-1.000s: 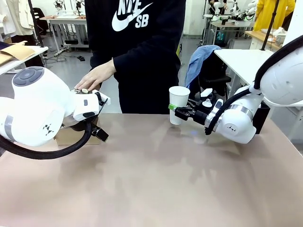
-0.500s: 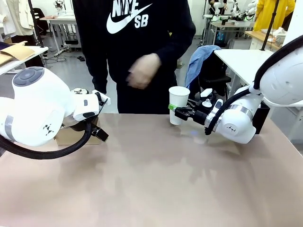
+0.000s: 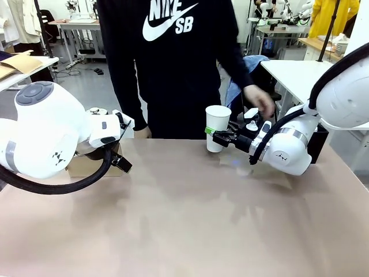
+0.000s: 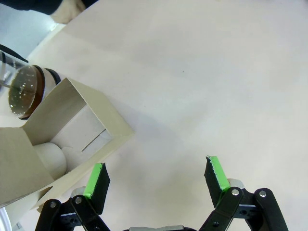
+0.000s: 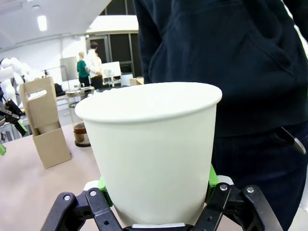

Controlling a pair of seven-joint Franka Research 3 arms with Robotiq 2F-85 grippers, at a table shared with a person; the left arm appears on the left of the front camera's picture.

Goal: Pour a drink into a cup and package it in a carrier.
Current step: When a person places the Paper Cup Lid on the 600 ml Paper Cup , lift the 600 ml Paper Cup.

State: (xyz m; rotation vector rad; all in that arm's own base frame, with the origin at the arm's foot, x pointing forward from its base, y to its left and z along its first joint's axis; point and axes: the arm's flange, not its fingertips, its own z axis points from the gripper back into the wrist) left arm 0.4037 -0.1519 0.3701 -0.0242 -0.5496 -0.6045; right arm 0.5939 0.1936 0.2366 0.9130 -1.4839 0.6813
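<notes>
Comparing this moment with a second ago, we find one real change: the person's hand (image 3: 259, 105), which lay at our left side near the pot, has swung across the dark sweatshirt and now hovers just above our right arm's wrist. Both arms stay where they were.

Our right gripper (image 3: 214, 134) remains clenched on the white paper cup (image 3: 217, 127), holding it upright near the far edge of the beige table (image 3: 184, 219). We cannot tell whether the cup's base touches the tabletop, nor what is inside it.

Our left gripper (image 4: 156, 175) is released, with its green pads spread wide and nothing between them. It hangs over bare table just beside the low brown cardboard carrier (image 4: 72, 125).

The clear glass press pot with a silver lid (image 5: 81, 120) stands right by that carrier at our left, and the dark brown drink (image 5: 81, 131) sits low inside it.

We judge that pouring has not begun. With the hand gone from the pot and now near the cup, the person may mean to deal with the cup side first, so we should keep the cup steady.
</notes>
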